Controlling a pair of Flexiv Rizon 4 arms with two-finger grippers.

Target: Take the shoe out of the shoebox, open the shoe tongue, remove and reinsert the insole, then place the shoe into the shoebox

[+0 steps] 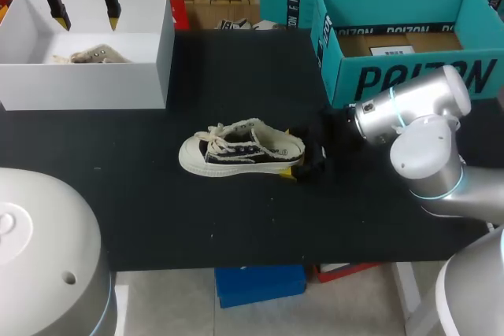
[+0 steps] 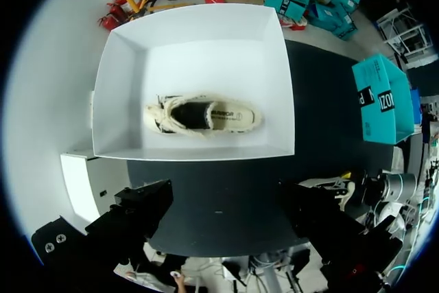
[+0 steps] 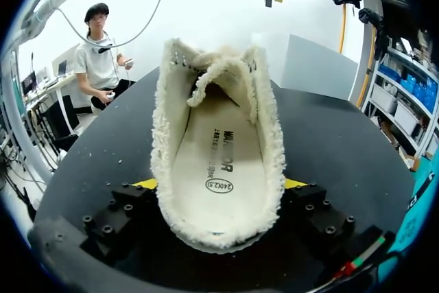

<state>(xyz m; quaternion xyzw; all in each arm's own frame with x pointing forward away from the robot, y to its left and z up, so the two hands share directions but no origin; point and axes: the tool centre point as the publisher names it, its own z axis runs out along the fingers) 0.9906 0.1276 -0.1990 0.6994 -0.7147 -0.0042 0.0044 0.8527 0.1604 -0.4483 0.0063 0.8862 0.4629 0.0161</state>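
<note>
- Right gripper (image 3: 220, 184) closed on the heel of the shoe (image 1: 240, 149), one yellow fingertip (image 3: 145, 184) pressed against each side; nothing else held.
- Probable reason for this hold: to pin the shoe on the table (image 1: 236, 226) with its opening upward, so that the inside can be reached from above.
- Shoe standing on its sole near the middle of the table, outside both boxes; in the head view, white shoebox (image 1: 79, 92) at about 10 o'clock from it, teal box (image 1: 346, 76) at about 2 o'clock.
- Long axis along the 9–3 line: toe to 9 o'clock, heel to 3 o'clock, toward the right arm.
- Insole (image 3: 218, 162) lying flat inside; laces (image 1: 224, 133) loose over the front.
- Left gripper (image 1: 84, 7) wide open and empty, hanging above the white shoebox, where a second shoe (image 2: 202, 116) lies; on the move.
</note>
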